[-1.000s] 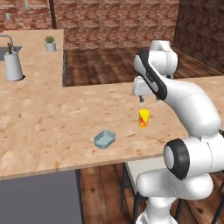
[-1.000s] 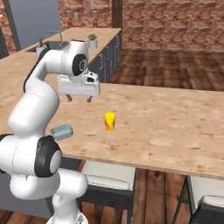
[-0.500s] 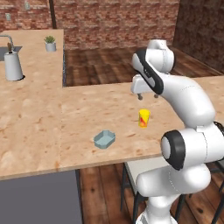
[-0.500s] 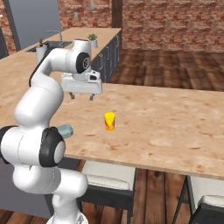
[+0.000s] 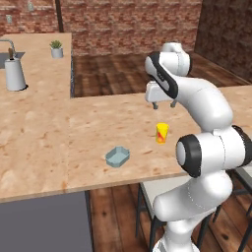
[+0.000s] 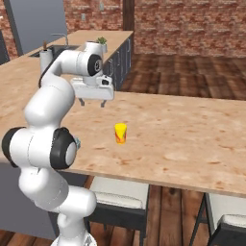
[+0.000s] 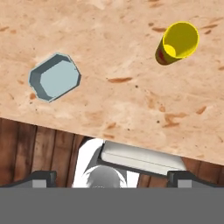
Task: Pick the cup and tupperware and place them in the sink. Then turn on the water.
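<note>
Gripper [image 5: 163, 104] wide open, empty, hovering above counter [image 5: 74, 128] w/ cup [image 5: 162, 133] upright below it & tupperware [image 5: 117, 156] near front edge, sink [image 5: 4, 60] far off; risk: off-center descent tips the light cup or a finger lands on its rim.

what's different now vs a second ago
The hand has shifted slightly toward the far side of the counter, high above the cup, open and empty. The cup and the tupperware have not moved.
</note>
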